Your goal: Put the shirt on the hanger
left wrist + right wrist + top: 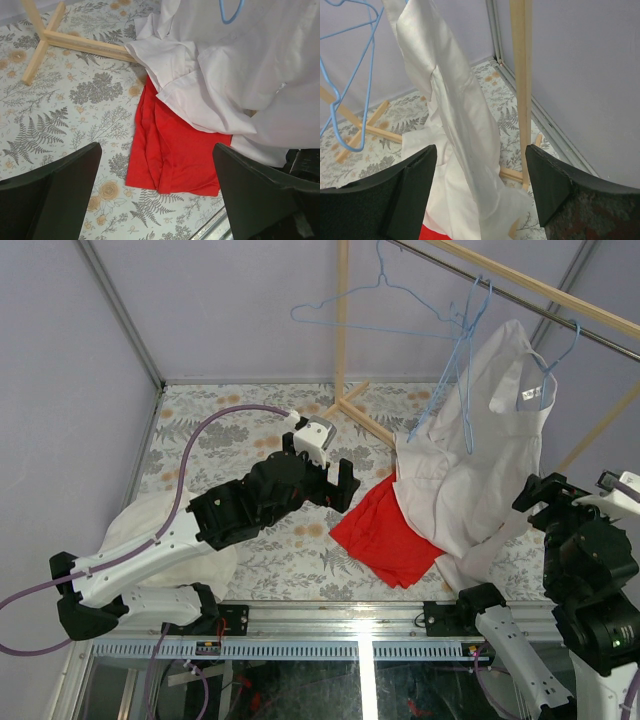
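The white shirt point(470, 460) hangs from a blue hanger point(556, 358) whose wire sits in its collar, under the rail at the right. Its lower part trails onto the table and over the red cloth. In the right wrist view the shirt point(455, 110) drops as a long fold just ahead of my right gripper point(480, 192). That gripper is open, with nothing pinched between its fingers point(405, 195). From above, the right gripper point(535, 502) sits beside the shirt's right edge. My left gripper point(340, 485) hovers open left of the shirt point(240, 75), above the red cloth's edge.
A red cloth point(385, 535) lies flat, partly under the shirt. An off-white garment point(140, 525) lies beneath the left arm. Two spare blue hangers point(465, 340) hang on the rail. The wooden rack's post point(522, 85) and foot point(65, 40) stand near the shirt.
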`<action>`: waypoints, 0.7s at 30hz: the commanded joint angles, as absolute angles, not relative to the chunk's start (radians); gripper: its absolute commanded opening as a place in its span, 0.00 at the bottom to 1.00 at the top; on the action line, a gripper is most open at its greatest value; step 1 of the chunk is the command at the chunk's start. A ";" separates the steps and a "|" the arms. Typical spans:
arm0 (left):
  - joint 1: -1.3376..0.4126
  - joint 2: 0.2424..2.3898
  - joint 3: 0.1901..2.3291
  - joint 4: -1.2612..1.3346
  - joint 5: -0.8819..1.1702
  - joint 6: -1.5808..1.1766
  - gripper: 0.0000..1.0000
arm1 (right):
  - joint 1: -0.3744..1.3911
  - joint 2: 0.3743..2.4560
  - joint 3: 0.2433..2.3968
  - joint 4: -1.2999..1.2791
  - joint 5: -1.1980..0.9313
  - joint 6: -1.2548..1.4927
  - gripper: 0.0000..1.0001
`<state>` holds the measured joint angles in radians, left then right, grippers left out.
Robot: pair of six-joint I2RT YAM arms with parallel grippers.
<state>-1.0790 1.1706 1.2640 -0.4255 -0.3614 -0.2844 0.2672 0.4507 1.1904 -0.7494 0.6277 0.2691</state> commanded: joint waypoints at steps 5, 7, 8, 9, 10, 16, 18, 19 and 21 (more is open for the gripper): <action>-1.073 1.140 1.225 -0.345 -0.358 -0.312 0.93 | 0.264 0.418 1.353 -0.839 0.480 0.184 0.76; -1.073 1.138 1.220 -0.344 -0.357 -0.314 0.93 | 0.264 0.448 1.410 -0.893 0.480 0.194 0.76; -1.074 1.134 1.214 -0.342 -0.356 -0.316 0.93 | 0.265 0.458 1.429 -0.917 0.448 0.197 0.76; -1.074 1.131 1.207 -0.340 -0.357 -0.318 0.93 | 0.264 0.465 1.444 -0.932 0.422 0.191 0.77; -1.075 1.127 1.201 -0.337 -0.357 -0.321 0.93 | 0.265 0.467 1.454 -0.940 0.381 0.173 0.77; -1.073 1.100 1.173 -0.330 -0.365 -0.332 0.93 | 0.264 0.488 1.510 -0.902 0.040 0.055 0.77; -1.071 1.091 1.166 -0.332 -0.368 -0.334 0.93 | 0.264 0.523 1.527 -0.912 -0.090 0.034 0.77; -1.071 1.086 1.160 -0.333 -0.373 -0.335 0.93 | 0.264 0.545 1.532 -0.924 -0.156 0.026 0.77; -1.071 1.079 1.150 -0.340 -0.381 -0.348 0.93 | 0.263 0.584 1.518 -0.944 -0.289 0.021 0.76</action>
